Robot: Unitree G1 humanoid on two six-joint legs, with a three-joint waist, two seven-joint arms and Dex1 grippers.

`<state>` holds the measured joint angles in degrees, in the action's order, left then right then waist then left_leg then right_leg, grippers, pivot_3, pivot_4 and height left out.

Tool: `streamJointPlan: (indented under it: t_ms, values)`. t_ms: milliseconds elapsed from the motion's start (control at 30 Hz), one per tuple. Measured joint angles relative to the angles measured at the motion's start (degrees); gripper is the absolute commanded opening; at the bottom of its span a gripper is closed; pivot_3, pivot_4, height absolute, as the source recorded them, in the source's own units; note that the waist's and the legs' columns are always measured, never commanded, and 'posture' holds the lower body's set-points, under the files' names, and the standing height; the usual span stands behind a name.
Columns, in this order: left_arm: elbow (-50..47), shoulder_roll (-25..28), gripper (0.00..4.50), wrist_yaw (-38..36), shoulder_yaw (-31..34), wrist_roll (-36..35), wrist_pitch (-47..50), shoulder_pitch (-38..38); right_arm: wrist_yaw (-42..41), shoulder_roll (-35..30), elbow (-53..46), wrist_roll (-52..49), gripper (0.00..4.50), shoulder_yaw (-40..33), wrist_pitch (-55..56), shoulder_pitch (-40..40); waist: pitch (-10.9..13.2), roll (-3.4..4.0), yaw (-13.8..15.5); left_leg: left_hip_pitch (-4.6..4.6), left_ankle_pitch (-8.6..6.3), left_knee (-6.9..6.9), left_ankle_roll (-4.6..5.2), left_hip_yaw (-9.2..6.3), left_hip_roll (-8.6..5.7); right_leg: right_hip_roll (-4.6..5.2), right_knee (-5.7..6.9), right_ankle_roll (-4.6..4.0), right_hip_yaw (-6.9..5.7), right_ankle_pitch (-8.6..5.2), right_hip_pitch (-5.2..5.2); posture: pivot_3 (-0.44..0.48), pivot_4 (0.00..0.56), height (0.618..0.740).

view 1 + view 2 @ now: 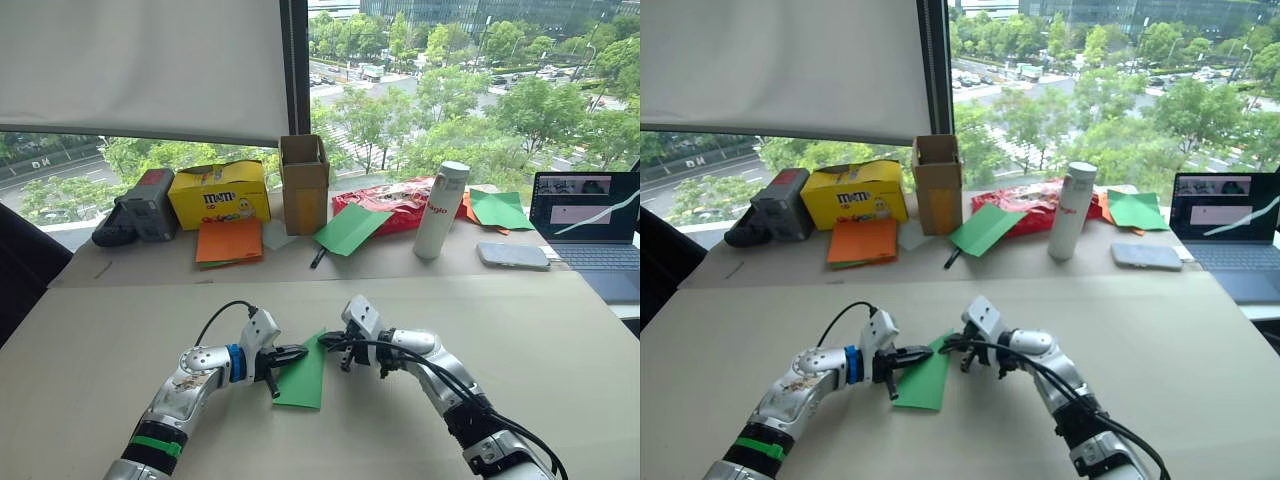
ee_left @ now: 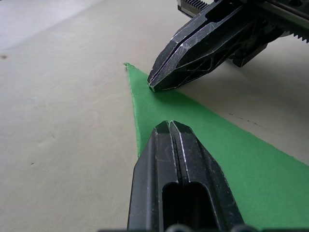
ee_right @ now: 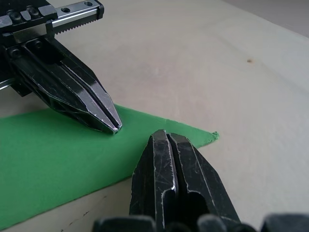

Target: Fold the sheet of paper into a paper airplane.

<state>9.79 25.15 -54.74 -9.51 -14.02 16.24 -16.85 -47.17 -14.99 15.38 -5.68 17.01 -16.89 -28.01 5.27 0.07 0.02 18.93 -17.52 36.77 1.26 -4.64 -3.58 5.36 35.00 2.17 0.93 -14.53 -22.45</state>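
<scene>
The green sheet of paper [image 1: 303,380] lies flat on the near table as a wedge tapering to a point [image 2: 127,65] at its far end. My left gripper [image 1: 298,353] comes in from the left, shut, with its fingertips [image 2: 169,126] resting on the paper's upper part. From the right, my right gripper [image 1: 326,343] is also shut, its tips [image 3: 164,135] down on the paper close to the point. The two grippers' tips sit a short gap apart, facing each other. Nothing is held between either pair of fingers.
Along the back table stand a black device [image 1: 140,208], a yellow candy box [image 1: 219,192], orange paper sheets [image 1: 229,240], a cardboard box [image 1: 304,183], another green sheet [image 1: 352,228], a red bag [image 1: 395,200], a white bottle [image 1: 441,209] and a laptop [image 1: 590,215].
</scene>
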Motion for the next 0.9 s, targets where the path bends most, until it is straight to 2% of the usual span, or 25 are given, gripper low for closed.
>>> streamJointPlan:
  t_ms: [333,900]
  values:
    - [0.0,0.0,0.04,0.0,0.0,0.3,0.0,0.0,-0.1,-0.2,1.5,1.0,0.0,0.5,2.3,-0.1,0.0,0.01,0.0,-0.01,-0.01,0.0,0.01,0.0,0.01,0.0,0.01,0.0,0.0,0.0,0.01,0.0,0.15,0.74]
    - [1.1,-0.1,0.04,-0.6,0.0,0.4,-0.1,-0.5,-5.3,-2.6,-11.9,0.4,0.0,3.8,2.4,11.0,0.0,-0.03,0.1,-0.14,-0.04,0.0,0.07,0.0,0.04,-0.04,-0.02,0.0,-0.02,0.0,0.17,0.0,0.15,0.74]
